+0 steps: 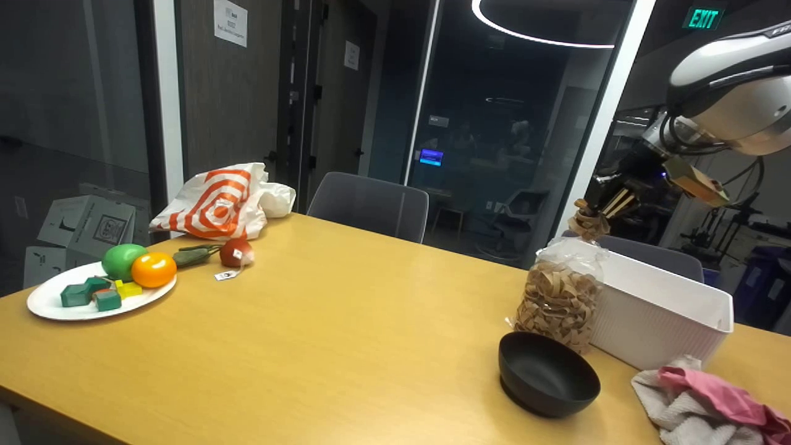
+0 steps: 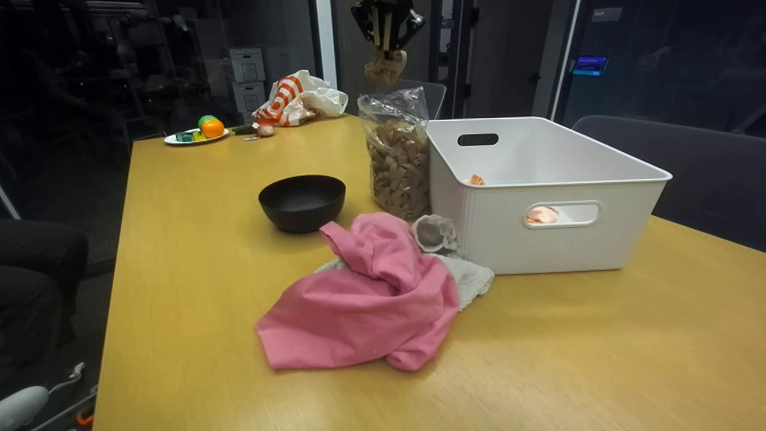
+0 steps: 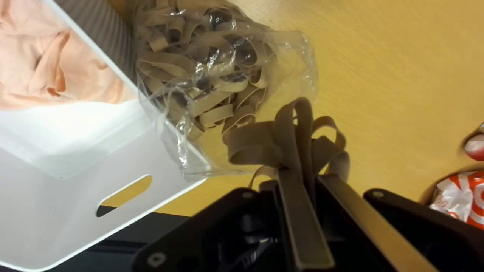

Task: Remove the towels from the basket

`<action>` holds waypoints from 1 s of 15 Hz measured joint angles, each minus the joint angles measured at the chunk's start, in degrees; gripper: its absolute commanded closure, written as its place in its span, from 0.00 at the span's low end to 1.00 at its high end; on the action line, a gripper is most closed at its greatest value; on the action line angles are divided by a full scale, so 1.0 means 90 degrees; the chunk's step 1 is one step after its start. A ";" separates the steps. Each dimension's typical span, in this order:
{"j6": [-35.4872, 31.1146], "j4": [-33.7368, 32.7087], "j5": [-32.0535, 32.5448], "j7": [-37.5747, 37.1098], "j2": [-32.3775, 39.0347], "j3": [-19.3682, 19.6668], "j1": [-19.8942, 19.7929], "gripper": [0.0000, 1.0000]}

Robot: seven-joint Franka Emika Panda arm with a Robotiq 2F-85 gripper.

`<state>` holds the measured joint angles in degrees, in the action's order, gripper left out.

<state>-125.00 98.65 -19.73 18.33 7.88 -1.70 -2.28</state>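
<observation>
The white basket (image 2: pixel 574 248) stands on the table. A peach cloth (image 3: pixel 56 71) lies in it, seen in the wrist view and through the handle slot in an exterior view (image 2: pixel 541 215). A pink towel (image 2: pixel 359 311) and a grey towel (image 2: pixel 473 278) lie crumpled on the table beside the basket. A clear bag of brown strips (image 1: pixel 556 300) stands against the basket. My gripper (image 3: pixel 302 174) is shut on a bunch of brown looped strips (image 3: pixel 257 145). It holds them above the bag's open mouth, and they are apart from the strips inside.
A black bowl (image 1: pixel 547 377) stands close to the bag and the towels. At the table's far end are a white plate (image 1: pixel 46 303) with toy fruit and green blocks, a red onion-like item (image 1: pixel 235 253) and a red-and-white plastic bag (image 1: pixel 216 204). Chairs (image 1: pixel 371 201) stand along the edge.
</observation>
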 measured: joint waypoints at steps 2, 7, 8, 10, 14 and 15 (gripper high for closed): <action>0.0315 0.0009 -0.0068 0.0220 -0.0124 0.0010 -0.0044 0.92; 0.1194 0.0369 0.0074 0.0687 -0.0408 0.0005 -0.0007 0.92; 0.1234 0.0522 0.0172 0.0782 -0.0479 -0.0004 0.0030 0.92; 0.1234 0.0863 0.0339 0.0943 -0.0629 -0.0039 0.0126 0.92; 0.1176 0.1556 0.0433 0.1162 -0.0816 -0.0123 0.0353 0.93; 0.1081 0.1723 0.0433 0.1197 -0.0820 -0.0147 0.0405 0.94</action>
<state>-115.28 114.16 -15.83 29.10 0.51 -3.02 1.36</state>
